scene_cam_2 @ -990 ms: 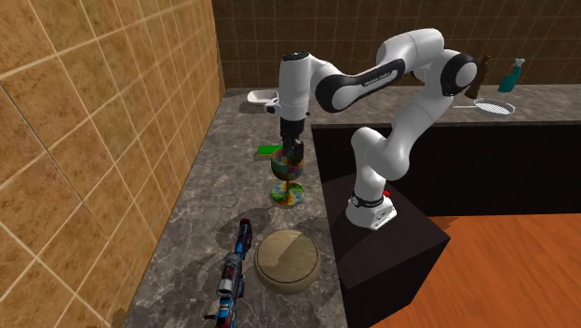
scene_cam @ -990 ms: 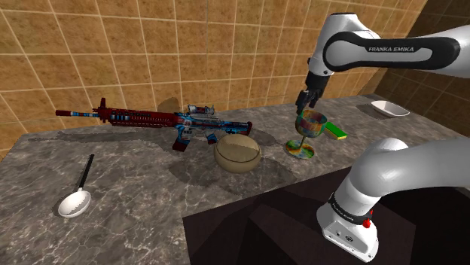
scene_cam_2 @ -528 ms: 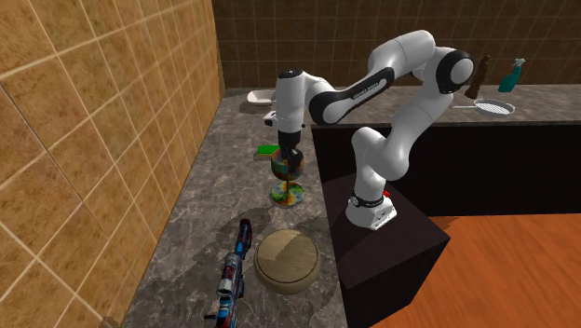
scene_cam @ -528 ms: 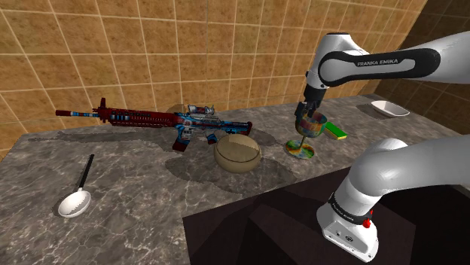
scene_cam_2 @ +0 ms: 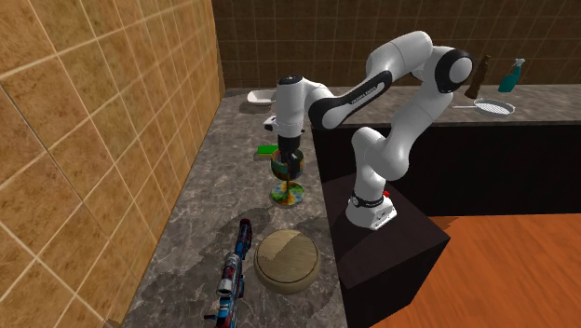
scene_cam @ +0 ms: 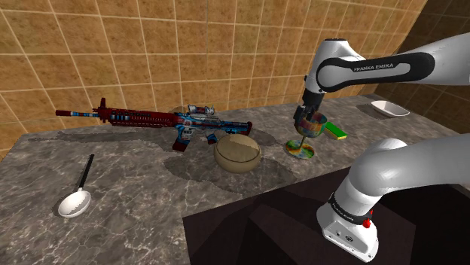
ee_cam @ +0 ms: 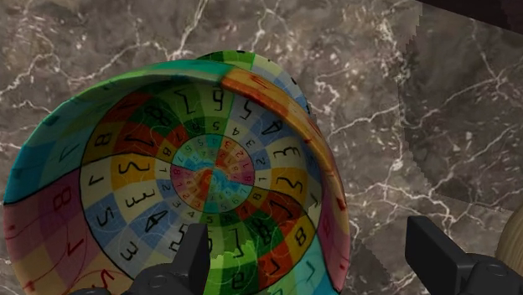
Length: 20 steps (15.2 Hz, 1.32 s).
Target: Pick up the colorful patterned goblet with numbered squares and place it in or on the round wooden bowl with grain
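A tan tiled wall point(scene_cam: 151, 45) backs a dark grey worktop point(scene_cam: 151, 196) veined in white like marble. Your pincer point(ee_cam: 314, 251) is spread and grips nothing. One finger hangs inside the cup of the goblet point(ee_cam: 209, 176), and the other stands outside, clear of the wall, with the thin curved rim between them.

If you close from here, the outer finger is likely to touch first and shove the cup sideways. The goblet is tall on a slim stem and small foot, so it could tip. A pinch on one wall is off-centre, and the glossy-looking patchwork of numbered squares may slip or swing when lifted.

A green block point(scene_cam: 337, 132) lies just beyond the goblet. The bowl point(scene_cam: 238, 153), round, pale and grained, sits near the pincer on the side toward a red-and-blue toy rifle point(scene_cam: 166, 120). The goblet's foot could catch the bowl's rim during the carry.
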Motion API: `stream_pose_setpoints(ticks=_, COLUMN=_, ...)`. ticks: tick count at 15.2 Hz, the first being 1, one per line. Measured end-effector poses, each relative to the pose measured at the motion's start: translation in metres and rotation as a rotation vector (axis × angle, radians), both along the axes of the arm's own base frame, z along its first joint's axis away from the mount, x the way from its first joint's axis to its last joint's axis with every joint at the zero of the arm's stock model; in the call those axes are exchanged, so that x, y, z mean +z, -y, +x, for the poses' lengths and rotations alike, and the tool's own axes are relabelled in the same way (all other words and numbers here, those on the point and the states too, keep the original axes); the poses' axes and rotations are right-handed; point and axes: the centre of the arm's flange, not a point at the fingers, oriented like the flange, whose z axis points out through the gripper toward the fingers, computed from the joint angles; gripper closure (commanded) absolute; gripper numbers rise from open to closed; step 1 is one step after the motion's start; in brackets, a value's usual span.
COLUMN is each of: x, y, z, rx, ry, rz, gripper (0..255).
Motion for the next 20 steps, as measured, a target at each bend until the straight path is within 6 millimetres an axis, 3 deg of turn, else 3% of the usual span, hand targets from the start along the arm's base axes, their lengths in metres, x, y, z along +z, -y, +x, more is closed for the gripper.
stream_pose_setpoints(ticks=1, x=0.0, y=0.0, z=0.0, rx=0.0, ry=0.0, rz=0.0, gripper=0)
stream_pose_setpoints(ticks=2, x=0.0, y=0.0, z=0.0, rx=0.0, ry=0.0, rz=0.0, gripper=255)
stream_pose_setpoints(ticks=13, x=0.002, y=0.0, z=0.0, rx=0.0, ry=0.001, rz=0.0, gripper=255)
stream_pose_setpoints(ticks=20, x=0.036, y=0.0, z=0.0, rx=0.0, ry=-0.001, rz=0.0, gripper=255)
